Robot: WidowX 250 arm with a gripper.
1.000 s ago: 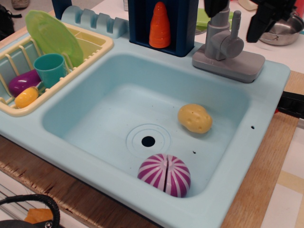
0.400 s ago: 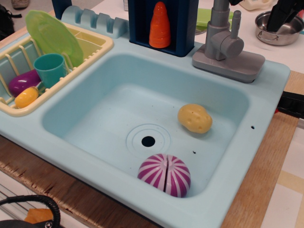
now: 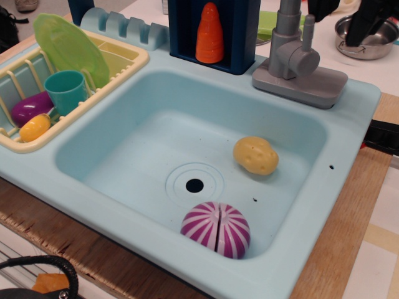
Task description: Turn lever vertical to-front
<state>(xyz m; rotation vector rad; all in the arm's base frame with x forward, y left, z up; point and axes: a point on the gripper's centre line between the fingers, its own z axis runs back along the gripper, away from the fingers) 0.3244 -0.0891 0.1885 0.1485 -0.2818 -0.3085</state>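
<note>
The grey toy faucet (image 3: 299,80) stands at the sink's back right corner. Its lever (image 3: 308,31) is a thin grey rod standing upright from the rounded knob (image 3: 304,60), next to the thicker pipe (image 3: 288,18). My gripper (image 3: 341,15) is at the top right edge, above and to the right of the lever. Its two black fingers (image 3: 364,22) stand apart, open and empty, not touching the lever. Most of the gripper is cut off by the frame.
The light blue sink (image 3: 187,143) holds a yellow potato (image 3: 255,155) and a purple striped ball (image 3: 216,229). A dish rack (image 3: 56,75) with a green plate, a teal cup and toys is at the left. An orange cone (image 3: 210,34) stands at the back. A metal pot (image 3: 368,43) is behind the faucet.
The gripper moved up and to the right away from the faucet, then shifted a little back left toward the lever. The lever has stayed upright.
</note>
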